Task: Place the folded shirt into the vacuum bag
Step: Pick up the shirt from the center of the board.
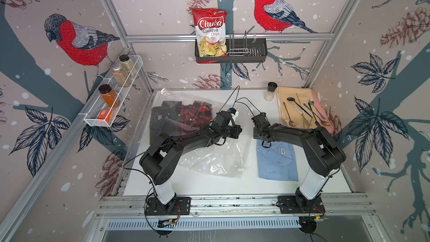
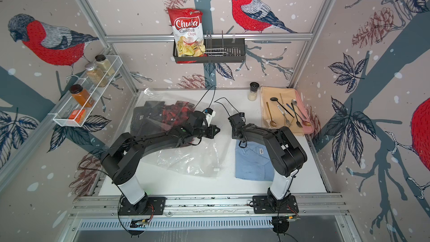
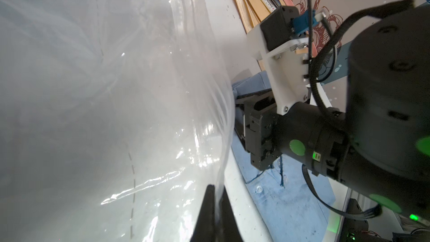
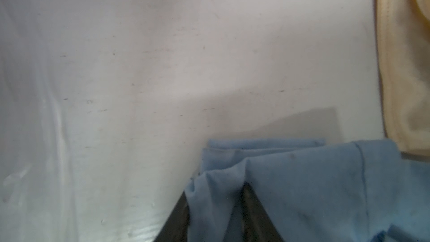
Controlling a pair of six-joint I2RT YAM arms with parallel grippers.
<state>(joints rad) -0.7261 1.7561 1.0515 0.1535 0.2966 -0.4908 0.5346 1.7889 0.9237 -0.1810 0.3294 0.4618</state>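
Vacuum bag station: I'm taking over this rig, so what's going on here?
The left gripper pinches the open edge of the vacuum bag. The right gripper is closing on a bunched edge of the folded blue shirt, which lies on the table beside the bag, not yet inside. A black shirt and a red plaid shirt are already in the bag.

The vacuum bag (image 3: 104, 89) is pinched by the left gripper (image 3: 217, 190). The blue shirt (image 3: 279, 206) is seen to its right.
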